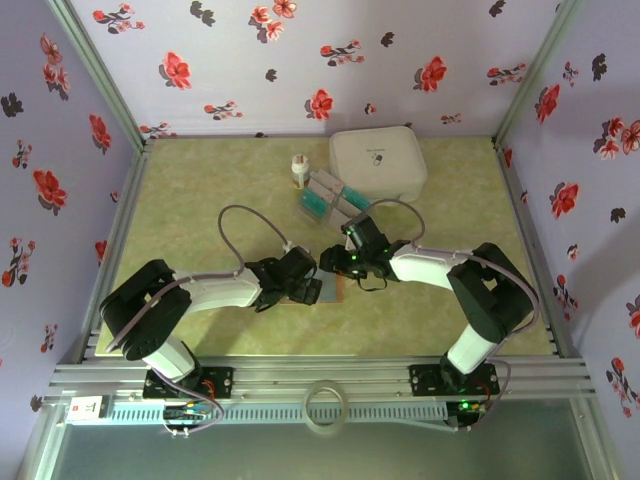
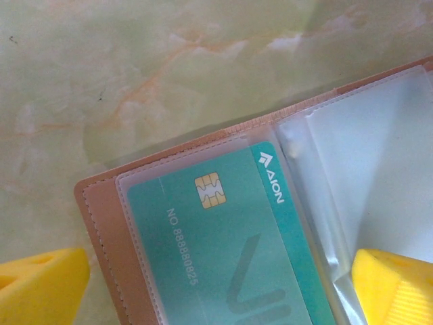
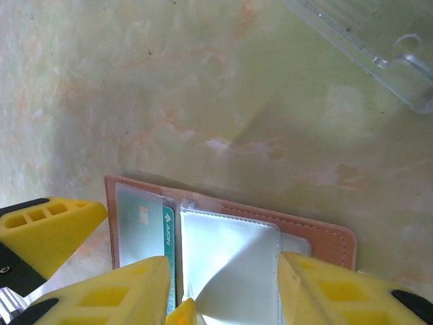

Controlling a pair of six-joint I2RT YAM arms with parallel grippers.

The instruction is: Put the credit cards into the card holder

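The reddish-brown card holder [image 1: 325,297] lies open on the table under both grippers. Its left clear sleeve holds a teal credit card [image 2: 230,250]. The right sleeve [image 3: 230,264] is empty. My left gripper [image 2: 220,261] is open, its yellow fingertips [image 2: 40,284] straddling the teal card's page. My right gripper [image 3: 223,261] has its jaws partly apart on either side of the white sleeve; whether they pinch it is unclear. More credit cards [image 1: 328,196], teal and white, stand in a clear rack behind.
A large white zip case [image 1: 378,160] sits at the back, with a small white bottle [image 1: 298,170] to its left. The clear rack's corner [image 3: 379,47] lies just beyond the holder. Metal rails and flowered walls edge the green table.
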